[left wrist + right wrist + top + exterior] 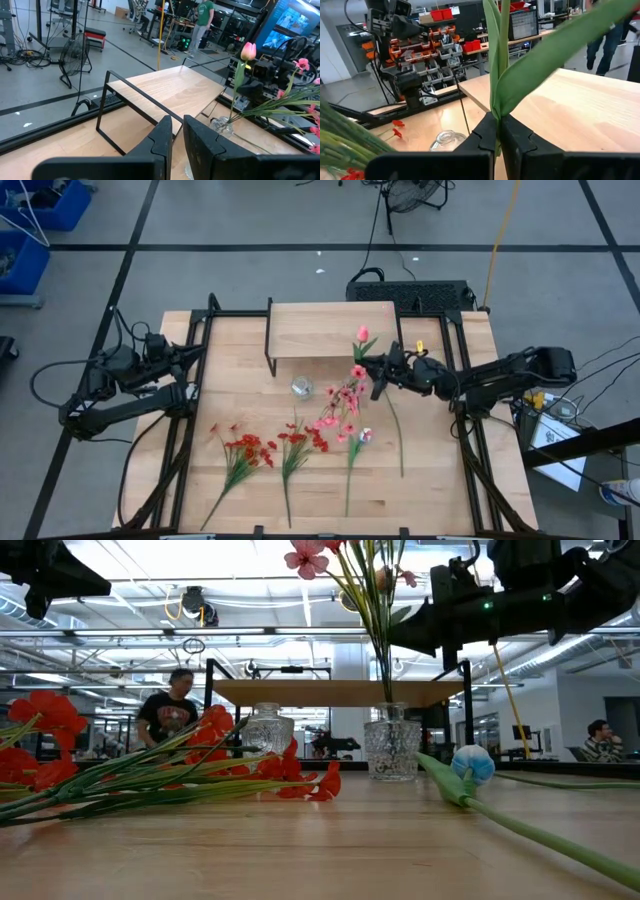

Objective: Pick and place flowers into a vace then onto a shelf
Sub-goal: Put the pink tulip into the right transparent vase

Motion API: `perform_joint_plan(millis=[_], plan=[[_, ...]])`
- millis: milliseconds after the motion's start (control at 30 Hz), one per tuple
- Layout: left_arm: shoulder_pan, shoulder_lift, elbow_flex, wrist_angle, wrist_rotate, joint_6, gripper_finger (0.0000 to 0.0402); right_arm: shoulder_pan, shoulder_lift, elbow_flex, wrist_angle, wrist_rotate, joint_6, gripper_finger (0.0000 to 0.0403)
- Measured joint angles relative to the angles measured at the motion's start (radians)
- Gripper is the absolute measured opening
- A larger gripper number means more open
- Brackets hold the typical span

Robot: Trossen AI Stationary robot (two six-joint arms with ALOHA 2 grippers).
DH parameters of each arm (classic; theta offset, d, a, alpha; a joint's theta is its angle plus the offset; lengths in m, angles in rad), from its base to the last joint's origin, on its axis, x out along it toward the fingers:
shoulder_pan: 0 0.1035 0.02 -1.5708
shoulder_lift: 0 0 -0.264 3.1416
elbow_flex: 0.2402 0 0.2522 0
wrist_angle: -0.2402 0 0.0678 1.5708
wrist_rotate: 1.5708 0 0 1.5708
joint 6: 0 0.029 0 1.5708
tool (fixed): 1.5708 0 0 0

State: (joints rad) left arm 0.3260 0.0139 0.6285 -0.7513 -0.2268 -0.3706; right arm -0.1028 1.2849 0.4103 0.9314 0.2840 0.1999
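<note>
we have the right gripper (499,135) clamped on a pink tulip (362,334) stem; next, probably let go of it, as it already stands in the glass vase (301,387). left gripper (177,135) waits, nearly closed.

Bare shelf (320,330) top lay open; beneath me, glass vase (302,387) and pink sprays (340,408) crowded the table (440,470).

Shelf (330,328): pale matt wood, black metal legs. Vase (391,748): clear cut glass, glossy.
</note>
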Motion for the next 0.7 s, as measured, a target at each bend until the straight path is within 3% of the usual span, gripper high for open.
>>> perform_joint_plan(millis=[700], plan=[[0.0,0.0,0.0,0.0,0.0,0.0,0.0051,0.042,0.017,-0.001,-0.027,0.029,0.0,0.0014]])
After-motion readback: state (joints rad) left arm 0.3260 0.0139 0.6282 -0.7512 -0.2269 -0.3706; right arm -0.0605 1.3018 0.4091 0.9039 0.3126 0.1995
